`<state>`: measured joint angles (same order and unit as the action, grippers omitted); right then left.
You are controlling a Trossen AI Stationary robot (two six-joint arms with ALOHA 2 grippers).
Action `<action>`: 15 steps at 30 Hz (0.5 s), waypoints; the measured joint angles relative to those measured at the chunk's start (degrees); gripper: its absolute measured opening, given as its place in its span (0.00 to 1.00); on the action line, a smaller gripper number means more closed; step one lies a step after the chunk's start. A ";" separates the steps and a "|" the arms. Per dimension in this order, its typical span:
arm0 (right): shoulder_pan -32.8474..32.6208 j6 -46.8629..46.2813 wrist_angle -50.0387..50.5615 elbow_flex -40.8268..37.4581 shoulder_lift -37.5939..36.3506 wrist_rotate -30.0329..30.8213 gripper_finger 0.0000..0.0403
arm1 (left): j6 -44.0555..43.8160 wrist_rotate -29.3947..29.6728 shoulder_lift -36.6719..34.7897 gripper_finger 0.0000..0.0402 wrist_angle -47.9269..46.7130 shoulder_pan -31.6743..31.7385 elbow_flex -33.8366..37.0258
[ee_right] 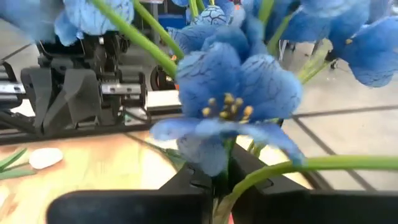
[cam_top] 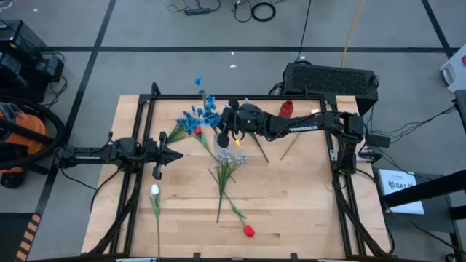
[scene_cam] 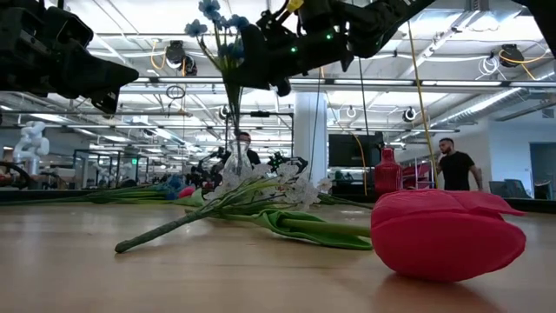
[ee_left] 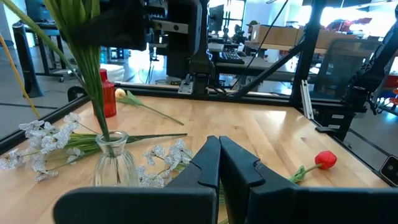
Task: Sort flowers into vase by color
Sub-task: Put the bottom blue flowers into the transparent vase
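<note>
I hold the right tool [cam_top: 222, 137] over the middle of the worktop [cam_top: 306, 211], above the small glass vase [ee_left: 115, 163]. Its fingers are pinched on the green stem of the blue flower stem [cam_top: 204, 109]; the right wrist view shows the stem running down between them.

Handling, in my judgement: the blue flower stem is light, with a thin, springy stalk and soft petals that would crush under a pinch. The stalk is the place to hold it, below the blooms.

Orientation: from the low view its long axis stands close to upright, blooms up, foot down in the neck of the glass vase.

The left tool [cam_top: 175, 154] waits at the left of the worktop, fingers closed on nothing.

Other stems lie flat: a pale white-lilac spray [cam_top: 227, 169] by the vase, a red tulip [cam_top: 248, 231] toward the near edge, a white tulip [cam_top: 154, 191] at the left. A red vase [cam_top: 286, 109] stands at the far side.
</note>
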<state>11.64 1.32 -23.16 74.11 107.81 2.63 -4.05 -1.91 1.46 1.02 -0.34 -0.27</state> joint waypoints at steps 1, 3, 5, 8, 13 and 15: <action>0.00 -0.73 0.84 0.00 0.00 0.00 0.08 | 0.00 0.00 0.00 0.02 0.00 0.00 0.02; 0.00 -2.18 3.13 0.00 -0.30 0.04 0.11 | 0.02 0.00 -0.01 0.02 0.00 0.00 0.02; 0.00 -2.69 4.69 0.00 -0.67 0.02 0.14 | 0.02 0.00 -0.01 0.02 0.00 0.00 0.02; 0.00 -2.78 8.76 0.00 -1.98 0.02 0.19 | 0.00 0.00 -0.01 0.02 0.00 0.00 0.00; 0.00 -4.62 15.80 0.04 -3.88 0.02 0.30 | 0.02 0.00 0.00 0.02 0.02 0.00 0.02; 0.00 -5.33 18.62 0.04 -5.06 0.00 0.35 | 0.02 0.00 -0.01 0.02 0.00 0.00 0.02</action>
<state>11.64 -4.01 -4.54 74.15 102.75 2.63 -4.03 -1.91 1.45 1.02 -0.34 -0.25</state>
